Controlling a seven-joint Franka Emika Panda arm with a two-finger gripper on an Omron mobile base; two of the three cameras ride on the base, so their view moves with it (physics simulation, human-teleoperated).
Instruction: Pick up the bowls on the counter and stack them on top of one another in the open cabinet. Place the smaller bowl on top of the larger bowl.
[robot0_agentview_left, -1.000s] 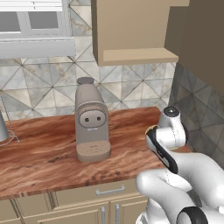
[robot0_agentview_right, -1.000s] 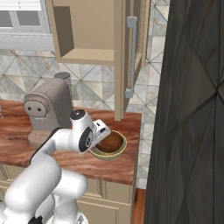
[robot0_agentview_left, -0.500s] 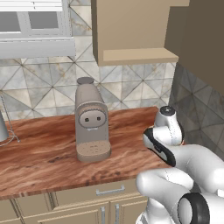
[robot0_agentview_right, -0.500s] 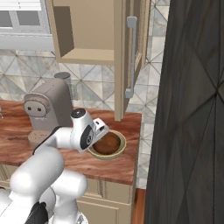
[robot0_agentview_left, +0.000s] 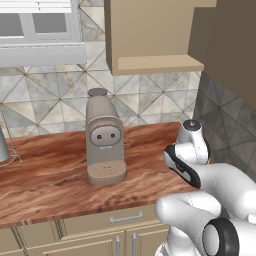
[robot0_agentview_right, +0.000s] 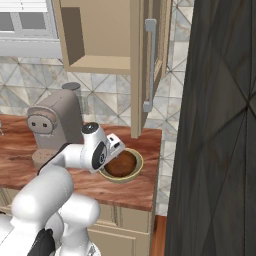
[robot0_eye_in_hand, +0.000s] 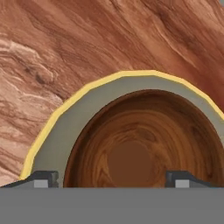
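Jaws spread, slightly higher than before over the smaller bowl (robot0_eye_in_hand: 140, 148) nested in the larger bowl (robot0_eye_in_hand: 65, 127).

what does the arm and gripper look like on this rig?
The arm is glossy white with rounded links and dark grey-black joint rings. The wrist is white with a black band and grey end cap. The gripper has two small dark fingertips with pale grey pads. No cables show, but there are small light markings on the end cap and wrist.

Rendered kitchen — wood counter (robot0_agentview_left: 60, 175), tiled backsplash (robot0_agentview_left: 45, 100), coffee machine (robot0_agentview_left: 104, 137), wall cabinet (robot0_agentview_right: 100, 35)
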